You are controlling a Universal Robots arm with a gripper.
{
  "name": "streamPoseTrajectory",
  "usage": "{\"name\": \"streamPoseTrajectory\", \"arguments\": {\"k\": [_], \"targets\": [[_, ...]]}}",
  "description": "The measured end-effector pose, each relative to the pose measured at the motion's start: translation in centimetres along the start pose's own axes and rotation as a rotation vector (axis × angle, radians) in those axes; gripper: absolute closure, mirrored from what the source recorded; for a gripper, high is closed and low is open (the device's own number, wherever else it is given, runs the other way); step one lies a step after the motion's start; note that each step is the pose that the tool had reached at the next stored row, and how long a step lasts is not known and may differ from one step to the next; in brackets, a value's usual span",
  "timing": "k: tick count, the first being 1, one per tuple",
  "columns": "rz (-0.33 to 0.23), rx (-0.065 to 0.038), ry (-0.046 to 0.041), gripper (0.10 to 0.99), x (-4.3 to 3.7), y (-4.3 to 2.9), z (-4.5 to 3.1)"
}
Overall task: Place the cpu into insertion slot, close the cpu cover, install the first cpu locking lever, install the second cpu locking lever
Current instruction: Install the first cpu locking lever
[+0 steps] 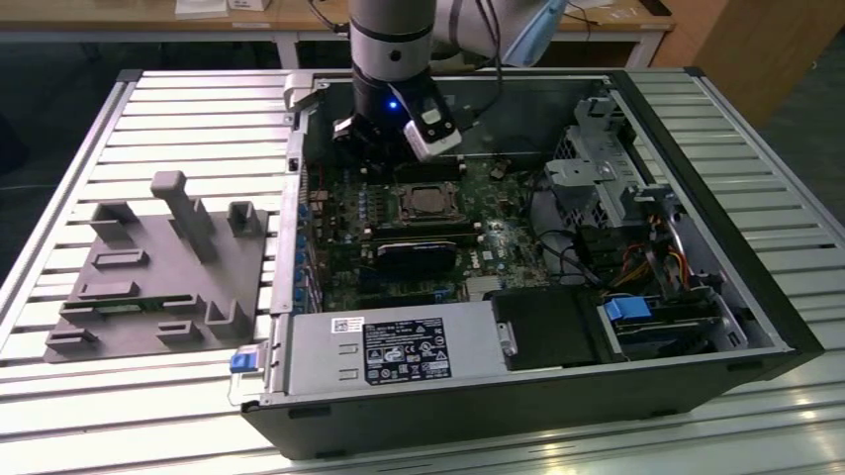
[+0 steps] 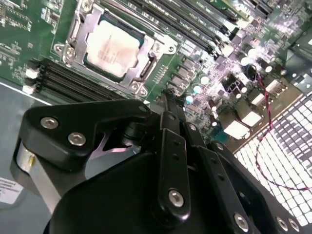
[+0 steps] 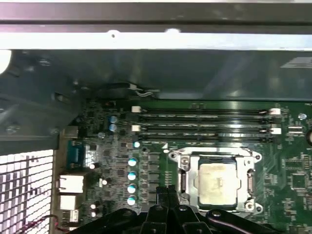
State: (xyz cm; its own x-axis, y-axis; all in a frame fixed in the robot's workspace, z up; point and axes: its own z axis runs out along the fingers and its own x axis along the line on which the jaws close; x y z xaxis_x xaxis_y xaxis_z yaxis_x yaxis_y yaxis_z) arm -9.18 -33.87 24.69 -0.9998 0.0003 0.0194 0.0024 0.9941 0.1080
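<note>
The cpu (image 3: 218,183) (image 2: 114,46) (image 1: 425,201) lies flat in the insertion slot (image 3: 251,207), its silver-grey top facing up. Around it the cpu cover (image 3: 219,158) (image 2: 87,34) lies down as a silver frame. Thin metal levers (image 3: 183,181) (image 2: 148,66) run flat along the socket's sides; I cannot tell if they are latched. My gripper (image 3: 168,190) (image 2: 168,97) is shut with nothing in it. Its black fingertips hover just above the board beside the socket's edge. The arm (image 1: 392,59) stands over the far end of the motherboard.
Long black memory slots (image 3: 202,124) run beside the socket. The open case's wall (image 3: 156,41) is close behind. A black block (image 1: 416,252), power supply (image 1: 396,346) and drive cage (image 1: 608,178) fill the case. A grey fixture plate (image 1: 158,267) lies at the exterior view's left.
</note>
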Motion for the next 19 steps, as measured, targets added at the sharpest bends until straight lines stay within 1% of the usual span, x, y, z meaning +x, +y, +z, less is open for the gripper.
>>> {"name": "streamPoseTrajectory", "arguments": {"k": [2, 7, 8, 9, 10, 11, 13, 14, 15, 18, 19], "targets": [[0.0, -0.003, -0.0005, 0.98, 0.06, 0.01, -0.09], [0.0, -0.004, -0.0016, 0.98, 0.08, 0.08, -0.74], [0.0, -0.007, -0.002, 0.98, 0.09, 0.09, -0.81], [0.0, -0.013, -0.0026, 0.98, 0.1, 0.09, -0.82], [-0.001, -0.023, -0.0031, 0.98, 0.13, 0.09, -0.82], [-0.001, -0.037, -0.0033, 0.98, 0.16, 0.09, -0.83], [-0.002, -0.069, -0.0043, 0.98, 0.28, 0.09, -0.83], [-0.002, -0.082, -0.0047, 0.98, 0.38, 0.09, -0.82], [-0.002, -0.093, -0.005, 0.98, 0.49, 0.09, -0.82], [-0.003, -0.119, -0.0062, 0.98, 0.79, 0.09, -0.8], [-0.003, -0.131, -0.0063, 0.98, 0.87, 0.08, -0.8]]}}
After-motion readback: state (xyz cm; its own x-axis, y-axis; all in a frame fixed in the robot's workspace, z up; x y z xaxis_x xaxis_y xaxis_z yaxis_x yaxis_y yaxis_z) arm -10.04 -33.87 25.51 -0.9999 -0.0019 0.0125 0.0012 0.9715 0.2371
